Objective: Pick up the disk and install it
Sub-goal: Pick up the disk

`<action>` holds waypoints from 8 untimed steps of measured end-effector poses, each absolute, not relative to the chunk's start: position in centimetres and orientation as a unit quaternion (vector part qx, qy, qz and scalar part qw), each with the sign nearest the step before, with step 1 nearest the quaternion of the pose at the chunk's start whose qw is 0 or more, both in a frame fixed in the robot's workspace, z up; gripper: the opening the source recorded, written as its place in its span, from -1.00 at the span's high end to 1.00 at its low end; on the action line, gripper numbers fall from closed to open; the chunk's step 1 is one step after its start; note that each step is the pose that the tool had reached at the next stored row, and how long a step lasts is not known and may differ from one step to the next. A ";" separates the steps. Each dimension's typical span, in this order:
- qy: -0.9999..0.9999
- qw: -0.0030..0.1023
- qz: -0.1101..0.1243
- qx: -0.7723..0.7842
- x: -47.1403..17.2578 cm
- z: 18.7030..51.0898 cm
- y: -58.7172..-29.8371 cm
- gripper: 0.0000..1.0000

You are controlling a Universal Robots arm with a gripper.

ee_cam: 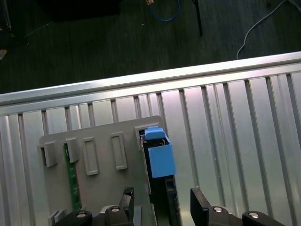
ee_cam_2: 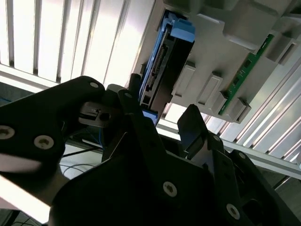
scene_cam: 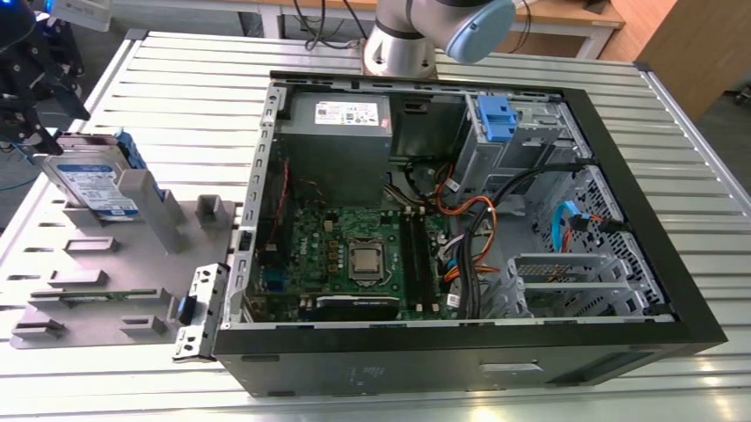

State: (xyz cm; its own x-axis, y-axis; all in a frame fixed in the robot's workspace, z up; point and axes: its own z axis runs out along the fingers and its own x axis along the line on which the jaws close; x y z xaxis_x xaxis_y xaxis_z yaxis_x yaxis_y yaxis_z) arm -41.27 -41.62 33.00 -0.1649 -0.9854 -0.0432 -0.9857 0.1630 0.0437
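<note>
A: Standing where, the disk (ee_cam: 160, 157)?
B: Upright in the grey moulded holder (ee_cam: 101, 134), blue handle uppermost, silver face labelled. Black gripper (ee_cam: 162, 194), jaws wide, either side of it. Ribbed metal table (ee_cam: 235, 122); dark floor (ee_cam: 94, 37) beyond.

The bench (scene_cam: 188, 79) is a broad top of ribbed, pale metal slats, and light glares off the ridges in bright streaks. Beyond its far edge stands a wooden table (scene_cam: 575, 13) with dark cables (scene_cam: 315, 22) hanging beside it. A tall wooden panel (scene_cam: 687, 53) rises at the exterior view's right. Past the bench's rim the floor (ee_cam: 94, 42) is dark and dull. A blue cable (ee_cam: 165, 16) lies looped on it, and a white cable (ee_cam: 256, 28) trails nearby.
</note>
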 end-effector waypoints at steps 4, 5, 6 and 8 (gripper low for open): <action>0.748 0.001 0.031 -0.663 -41.3 32.7 -41.6 -0.18; 0.744 0.001 0.031 -0.667 -41.3 32.7 -41.6 -0.18; 0.741 0.001 0.031 -0.671 -41.3 32.6 -41.6 -0.18; 0.734 0.001 0.031 -0.678 -41.3 32.4 -41.5 -0.18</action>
State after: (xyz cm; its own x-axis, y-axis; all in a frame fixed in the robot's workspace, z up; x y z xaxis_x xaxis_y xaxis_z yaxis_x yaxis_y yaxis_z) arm -41.29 -41.54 32.40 -0.0801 -0.9959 -0.0430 -0.9960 0.0782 0.0439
